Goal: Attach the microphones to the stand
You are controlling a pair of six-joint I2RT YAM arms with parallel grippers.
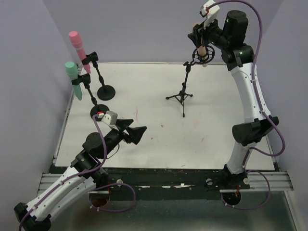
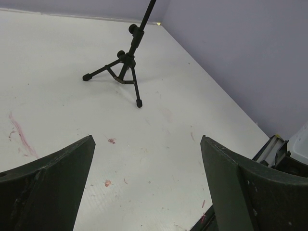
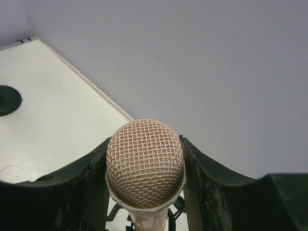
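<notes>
Last of three: the pink microphone [image 1: 76, 42] and green microphone [image 1: 72, 73] sit clipped at ten o'clock on the table [image 1: 144, 144]; the peach microphone [image 3: 145, 166] stands head-up at one o'clock, clamped between the right fingers [image 3: 79, 185], its handle seemingly in the ring clip [image 1: 200, 56] of the tripod stand [image 1: 183, 94]; the left fingers [image 2: 50, 185] are wide apart, empty, at seven o'clock. Next, I judge: seat it fully, then release gently without tipping the stand.

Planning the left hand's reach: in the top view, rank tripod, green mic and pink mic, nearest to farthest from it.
1. Tripod: centre, ahead and right of the left hand.
2. Green mic: clipped upright at far left.
3. Pink mic: back left, behind the green one.
</notes>
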